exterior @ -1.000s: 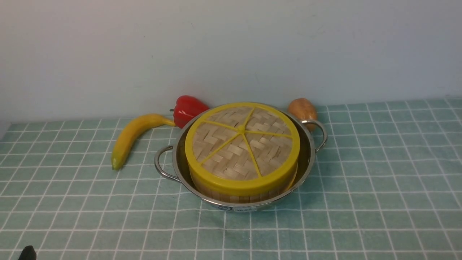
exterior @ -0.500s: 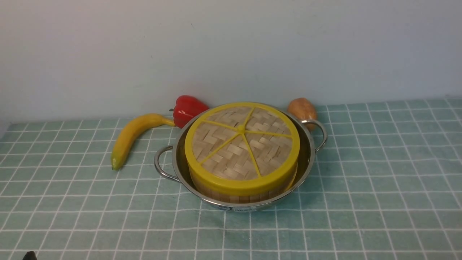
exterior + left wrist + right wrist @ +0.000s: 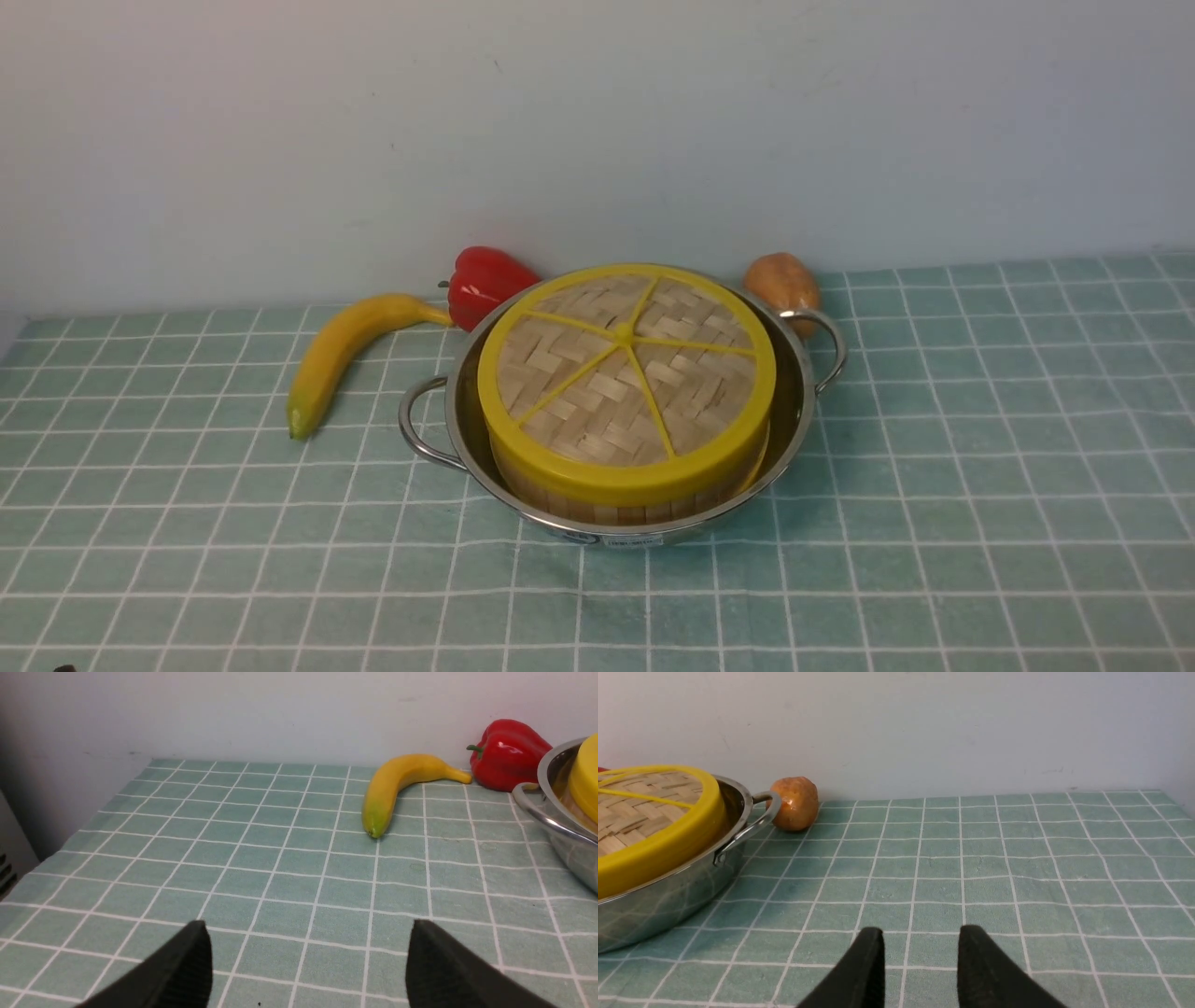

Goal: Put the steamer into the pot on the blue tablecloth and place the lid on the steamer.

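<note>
The pot [image 3: 795,397] stands on the blue tablecloth [image 3: 980,467] in the middle of the front view. The steamer sits inside it; only its bamboo wall [image 3: 616,511] shows, its contents hidden. The lid [image 3: 625,373] lies on top of the steamer, slightly tilted. My left gripper [image 3: 308,925] is open and empty, low over the cloth, well to the left of the pot [image 3: 565,844]. My right gripper [image 3: 920,929] is open with a narrower gap, empty, to the right of the pot [image 3: 668,891] and lid [image 3: 649,807].
A banana [image 3: 341,350] lies left of the pot. A red pepper [image 3: 485,280] and a brown potato [image 3: 784,280] sit behind it against the pale wall. The cloth's left edge [image 3: 56,844] ends beside a grey surface.
The dark tip of my left gripper at the front view's bottom left corner has sunk almost out of frame. Pot, steamer and lid have not moved.
</note>
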